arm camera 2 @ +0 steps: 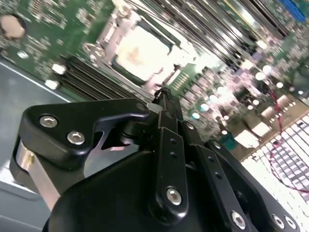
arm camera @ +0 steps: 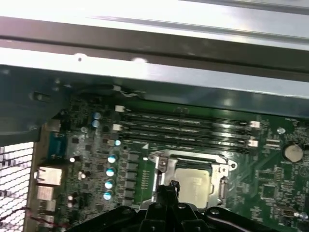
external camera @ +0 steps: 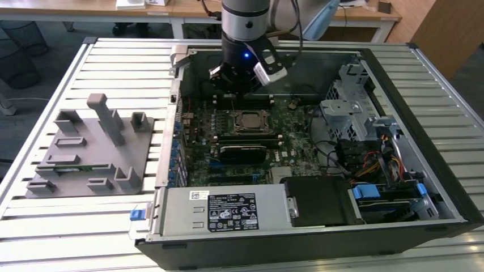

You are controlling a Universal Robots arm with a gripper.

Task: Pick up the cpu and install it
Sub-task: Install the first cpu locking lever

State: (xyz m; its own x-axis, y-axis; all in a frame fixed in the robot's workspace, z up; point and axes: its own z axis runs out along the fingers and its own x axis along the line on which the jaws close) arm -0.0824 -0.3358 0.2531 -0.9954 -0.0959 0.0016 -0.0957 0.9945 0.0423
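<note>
1. Hovering low inside the open computer case (external camera: 302,249), the pincer (external camera: 239,89) hangs over the far part of the green circuit board (external camera: 291,141), close to the case's back wall.
2. The pincer's fingertips (arm camera 2: 162,95) look drawn together to a narrow point in the second wrist view, with nothing held between them. The first wrist view shows the same slim tip (arm camera: 169,186), empty.
3. The cpu (external camera: 248,120) lies flat in the square socket near the middle of the board, on the near side of the pincer in the exterior view. Both wrist views show its pale metal top (arm camera 2: 142,52) (arm camera: 193,181) sitting level inside the shiny socket frame (arm camera: 159,166).
4. The pincer tip stands just beside the cpu, above the socket's edge. I cannot tell whether it touches the frame or hangs a little above it.
5. A row of long memory slots (arm camera: 183,125) runs beside the socket, between it and the case wall.
6. The grey fixture (external camera: 83,153) sits on the slatted desk (external camera: 76,226), well apart from the case on the exterior view's left. No silver chip is visible on it.
7. Judging from this, picking up and carrying look done, and the chip seems placed in its seat.
8. Whether the socket's latch is locked down cannot be made out, so the fastening part of the installing may be unfinished.
</note>
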